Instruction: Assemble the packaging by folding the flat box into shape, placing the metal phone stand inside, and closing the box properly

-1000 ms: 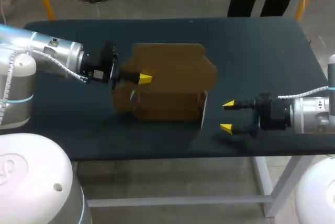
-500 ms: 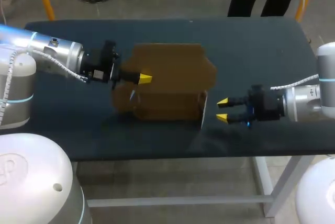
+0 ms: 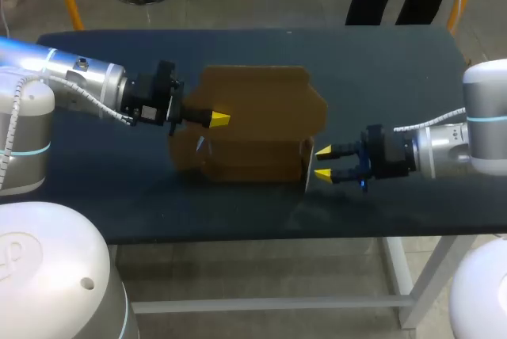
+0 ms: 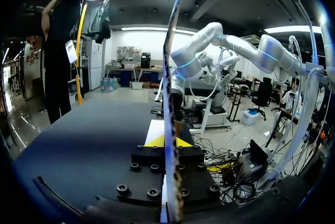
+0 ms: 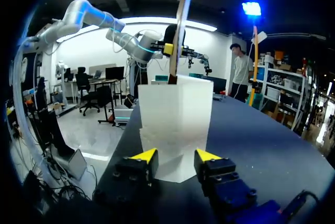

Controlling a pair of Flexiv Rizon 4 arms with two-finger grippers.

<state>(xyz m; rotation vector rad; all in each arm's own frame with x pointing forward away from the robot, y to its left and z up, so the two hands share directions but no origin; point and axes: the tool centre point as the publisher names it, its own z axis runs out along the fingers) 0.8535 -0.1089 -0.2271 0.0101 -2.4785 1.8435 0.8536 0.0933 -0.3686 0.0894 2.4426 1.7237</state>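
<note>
The left pincer [image 3: 219, 119] clamps a thin flap of the brown cardboard box [image 3: 261, 109]; the right pincer [image 3: 323, 162], tips apart, faces its white-lined end.

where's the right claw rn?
Head view: the right claw is right of centre, open, just off the right end of the cardboard box. In its own wrist view that box end is directly ahead of it.
</note>
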